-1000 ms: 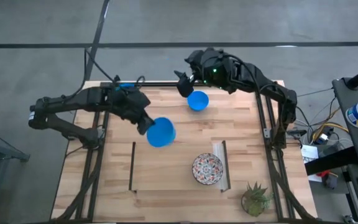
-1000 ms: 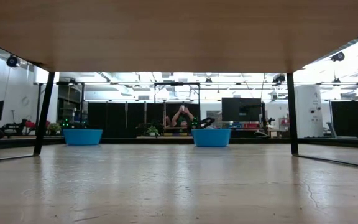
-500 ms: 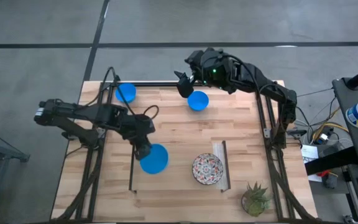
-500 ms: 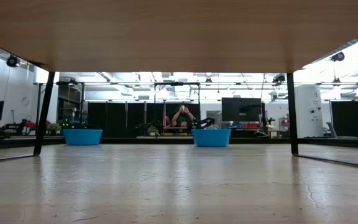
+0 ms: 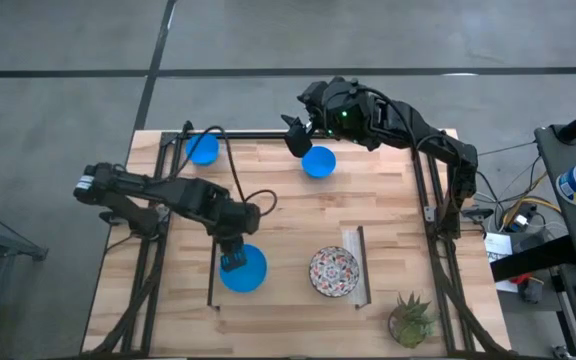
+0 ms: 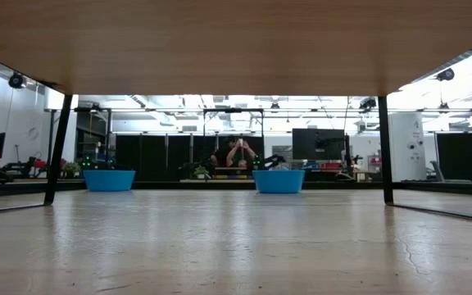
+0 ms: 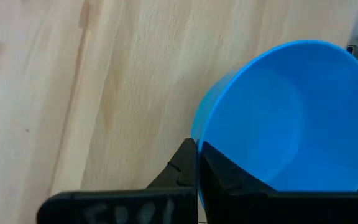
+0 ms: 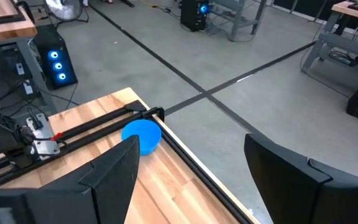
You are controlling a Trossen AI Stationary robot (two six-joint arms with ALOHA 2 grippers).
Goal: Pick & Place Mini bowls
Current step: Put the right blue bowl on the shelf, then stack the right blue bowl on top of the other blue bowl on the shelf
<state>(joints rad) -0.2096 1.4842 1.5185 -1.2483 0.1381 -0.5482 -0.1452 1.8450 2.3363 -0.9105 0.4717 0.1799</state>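
A plain blue mini bowl [image 5: 244, 268] is pinched by its rim between the pressed-together fingers of the left gripper [image 5: 232, 260], which holds it over the left part of the raised wooden shelf; in the left wrist view the bowl's wall [image 7: 291, 118] sits clamped in the thin slit between the two dark fingers [image 7: 179, 171], its hollow tilted away from them. Just beside this gripper, toward the right arm's side, a patterned mini bowl [image 5: 334, 271] with red-and-dark flowers rests flat on the shelf, next to a short dark strip. Well apart, at the far edge, a second blue mini bowl [image 5: 318, 161] lies just below the right gripper [image 5: 295, 138], whose fingers stand spread wide with nothing between them. A third blue mini bowl [image 5: 203, 149] sits at the far left corner beside the black rail, far behind the left gripper; the right wrist view shows it [image 8: 141, 135] past that arm's parted fingers. A small green plant [image 5: 411, 318] stands at the near right corner. In the low view two blue bowls [image 6: 109, 180] show at the far edge.
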